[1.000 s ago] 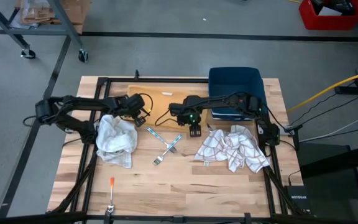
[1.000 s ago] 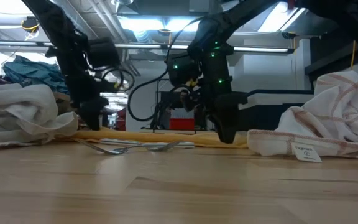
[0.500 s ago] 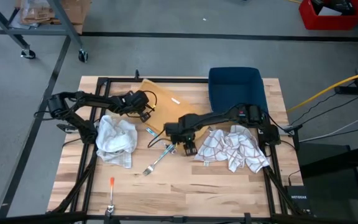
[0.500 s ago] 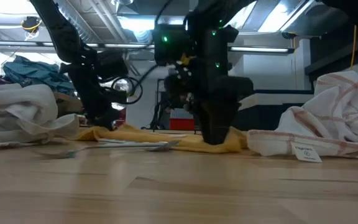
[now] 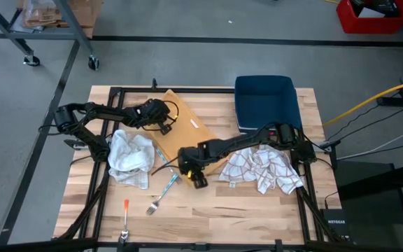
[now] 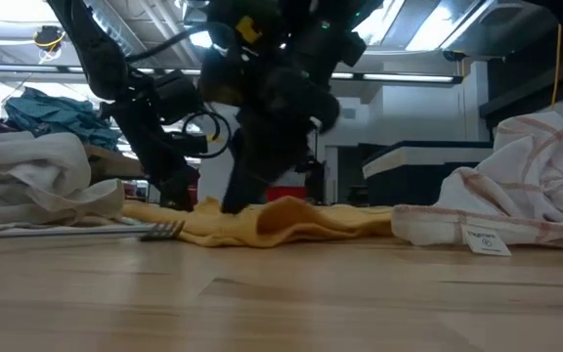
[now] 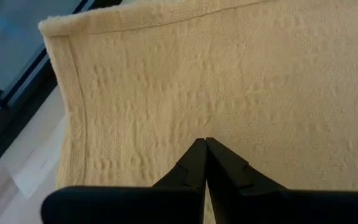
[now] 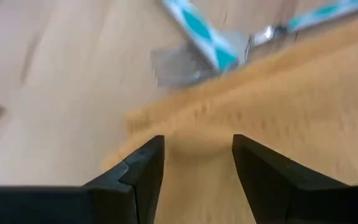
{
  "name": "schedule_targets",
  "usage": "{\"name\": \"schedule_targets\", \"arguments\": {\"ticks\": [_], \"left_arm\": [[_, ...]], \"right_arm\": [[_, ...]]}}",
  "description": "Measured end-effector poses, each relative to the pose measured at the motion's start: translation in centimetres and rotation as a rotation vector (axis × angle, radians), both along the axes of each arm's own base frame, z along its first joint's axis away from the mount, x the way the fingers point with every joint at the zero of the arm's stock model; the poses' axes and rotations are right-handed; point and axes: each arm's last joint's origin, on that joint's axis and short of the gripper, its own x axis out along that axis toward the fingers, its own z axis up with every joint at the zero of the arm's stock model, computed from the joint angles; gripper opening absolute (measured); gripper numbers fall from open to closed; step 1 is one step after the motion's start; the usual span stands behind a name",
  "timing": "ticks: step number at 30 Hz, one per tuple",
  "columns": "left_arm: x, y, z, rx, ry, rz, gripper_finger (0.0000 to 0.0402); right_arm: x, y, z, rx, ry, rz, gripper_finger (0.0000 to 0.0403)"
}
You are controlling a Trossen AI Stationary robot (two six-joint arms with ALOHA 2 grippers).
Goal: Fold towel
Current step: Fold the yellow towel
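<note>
Left pincer (image 7: 204,144) pinched closed on yellow towel (image 5: 180,133); right pincer (image 8: 196,149) open astride it, any label unreadable.

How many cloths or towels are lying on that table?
3: a yellow towel in the middle under both grippers, a crumpled white cloth on the left, and a checked cloth on the right. None seems hidden.

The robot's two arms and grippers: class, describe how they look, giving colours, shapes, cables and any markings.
Both arms are dark, slim and jointed, with black cables looping along them. The left gripper ends in two black, wedge-shaped fingers tapering to points. The right gripper has two black, blocky, angular fingers. No printed markings are legible on either.
</note>
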Motion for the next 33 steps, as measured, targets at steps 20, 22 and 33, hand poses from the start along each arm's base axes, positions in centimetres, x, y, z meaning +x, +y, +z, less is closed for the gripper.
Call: {"name": "schedule_targets", "arguments": {"ticks": [20,22,33], "left_arm": [[-0.2,-3.3,1.5,-0.117,-0.015,0.043,0.0001],[-0.4,-3.8,1.2,-0.152,0.014,0.060,0.0001],[-0.7,-5.4,0.7,-0.201,0.096,0.045,0.0001]], "right_arm": [[-0.4,-4.4,5.0,-0.391,0.172,-0.079,0.0195],[-0.8,-5.7,4.9,-0.387,0.219,-0.095,0.0195],[-2.0,-13.3,3.3,-0.312,0.308,-0.239,0.0195]]}}
